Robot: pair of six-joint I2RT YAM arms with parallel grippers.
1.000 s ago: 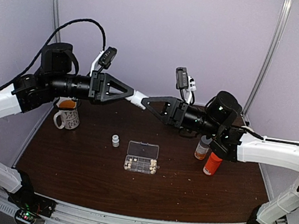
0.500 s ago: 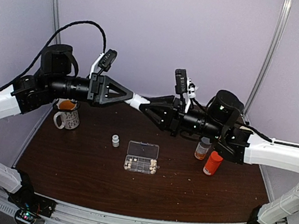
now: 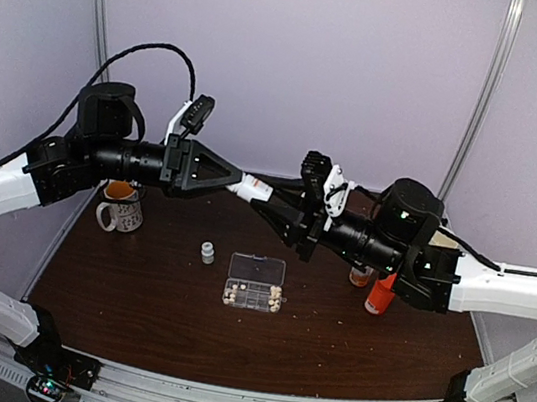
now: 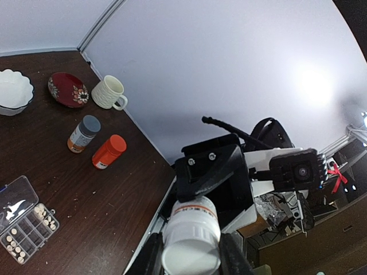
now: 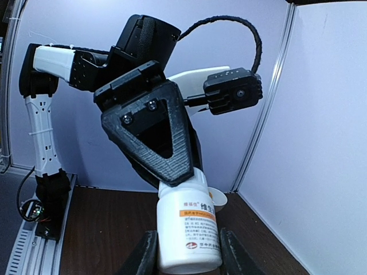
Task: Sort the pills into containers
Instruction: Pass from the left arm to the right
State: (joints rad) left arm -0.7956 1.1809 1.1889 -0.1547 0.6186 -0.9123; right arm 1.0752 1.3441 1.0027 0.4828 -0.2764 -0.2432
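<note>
Clear plastic grid box (image 3: 255,283) held whitish pills (image 3: 276,299). Left gripper (image 3: 238,178) and right gripper (image 3: 260,201) both pinched one white plastic bottle (image 5: 188,229). Its label text was readable only from the right wrist.

top view light: coming in even and diffuse, tinting the wall (image 3: 370,65) lilac
shadows: lying soft and faint on the dark table (image 3: 133,292)
detail: pills (image 3: 277,301) are resolving only as pale specks
left wrist glare: hot spot is blooming on the wall, upper right
left wrist focus: white bottle (image 4: 191,240) is going soft, too near the lens
right wrist: bottle label is reading sharp, front-lit
distortion: wrist lenses are bending the frame post (image 5: 254,123) near the edges
</note>
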